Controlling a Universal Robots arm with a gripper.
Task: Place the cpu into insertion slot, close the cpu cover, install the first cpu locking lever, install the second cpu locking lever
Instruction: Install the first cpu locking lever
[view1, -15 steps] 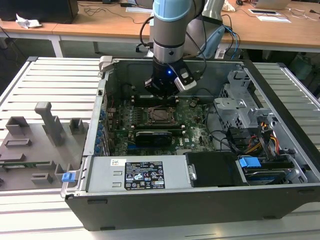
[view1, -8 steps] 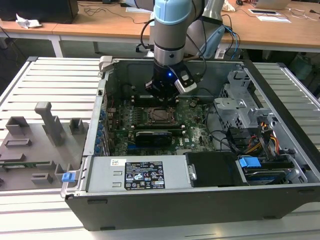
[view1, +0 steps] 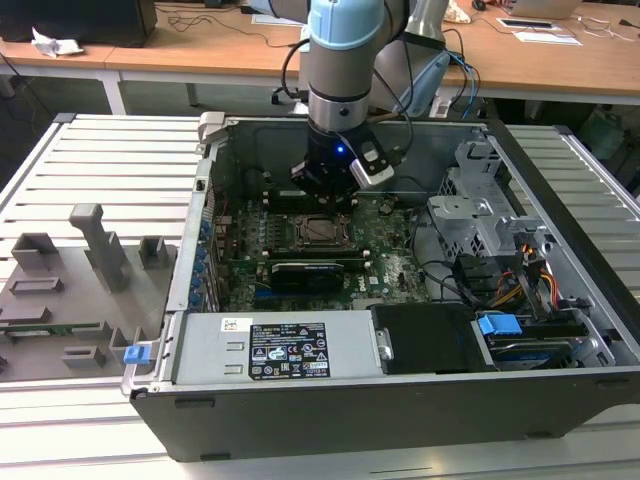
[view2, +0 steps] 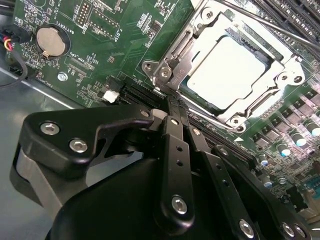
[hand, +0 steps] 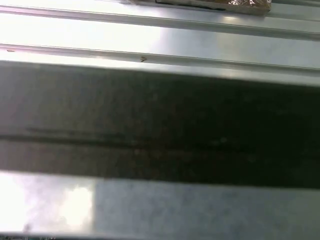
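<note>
Black metal gripper (view2: 172, 102) beside shiny square cpu cover (view2: 192, 40)

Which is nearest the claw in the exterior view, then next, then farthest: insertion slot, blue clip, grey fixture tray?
1. insertion slot, just below the claw, inside the case.
2. blue clip, toward the exterior view's right.
3. grey fixture tray, outside the case, far left.

The pale square cpu (view2: 231, 74) lies flat in the insertion slot (view2: 280, 65), cpu cover (view2: 172, 50) closed.

Your arm (view1: 345, 60) hangs straight down, wrist vertical. Your gripper (view2: 171, 107) points downward, its fingers (view2: 176, 150) pressed together, nothing between them.
</note>
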